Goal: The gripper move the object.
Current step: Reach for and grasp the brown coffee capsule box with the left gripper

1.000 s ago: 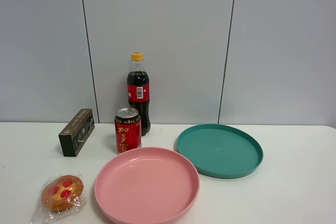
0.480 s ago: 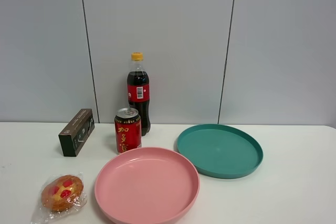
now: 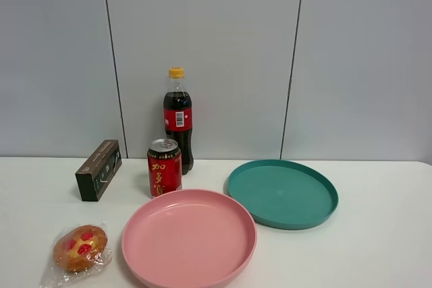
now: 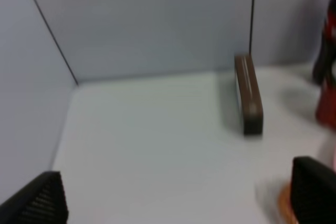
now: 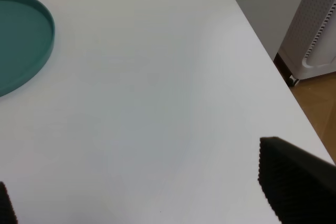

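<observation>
My left jaws stand wide open with nothing between them, above the white counter [image 4: 147, 145]. The box [image 4: 248, 94] lies flat ahead of them near the back wall, left of the red can [image 3: 164, 166] and apart from it. My right jaws gape just as wide, holding nothing, over the counter beside the green plate [image 5: 21, 40].

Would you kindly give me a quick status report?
Left claw, right claw open, empty. Box lying on table, untouched. Can close beside it, not touching.
</observation>
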### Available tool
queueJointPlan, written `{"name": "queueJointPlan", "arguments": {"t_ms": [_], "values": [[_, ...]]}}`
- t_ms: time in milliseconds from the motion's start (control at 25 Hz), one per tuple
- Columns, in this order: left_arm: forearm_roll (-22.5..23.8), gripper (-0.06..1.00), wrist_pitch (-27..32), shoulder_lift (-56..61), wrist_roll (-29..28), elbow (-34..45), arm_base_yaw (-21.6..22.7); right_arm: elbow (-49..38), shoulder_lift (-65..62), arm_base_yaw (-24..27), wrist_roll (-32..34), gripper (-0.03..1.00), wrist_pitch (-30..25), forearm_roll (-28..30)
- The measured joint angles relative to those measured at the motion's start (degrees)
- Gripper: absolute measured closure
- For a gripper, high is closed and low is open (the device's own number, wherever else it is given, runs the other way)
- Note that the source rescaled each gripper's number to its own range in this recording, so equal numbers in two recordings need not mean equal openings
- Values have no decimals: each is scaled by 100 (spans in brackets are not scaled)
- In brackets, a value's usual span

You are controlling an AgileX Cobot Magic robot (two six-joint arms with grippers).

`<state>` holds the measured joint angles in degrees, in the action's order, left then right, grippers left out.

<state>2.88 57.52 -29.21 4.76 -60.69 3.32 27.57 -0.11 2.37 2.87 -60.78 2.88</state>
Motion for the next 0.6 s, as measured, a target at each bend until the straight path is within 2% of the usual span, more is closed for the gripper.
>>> {"name": "queueJointPlan", "arguments": {"t_ms": [120, 320, 480, 600], "values": [[14, -6, -267, -1366, 79, -1091, 0, 0, 0, 0, 0, -3, 0, 0], [-144, -6, -336, -3773, 160, -2800, 0, 0, 0, 0, 0, -3, 0, 0], [-442, -6, 49, -5334, 251, -3602, -69, 0, 0, 0, 0, -3, 0, 0], [-571, -6, 203, -5972, 265, -3813, -244, 0, 0, 0, 0, -3, 0, 0]]}}
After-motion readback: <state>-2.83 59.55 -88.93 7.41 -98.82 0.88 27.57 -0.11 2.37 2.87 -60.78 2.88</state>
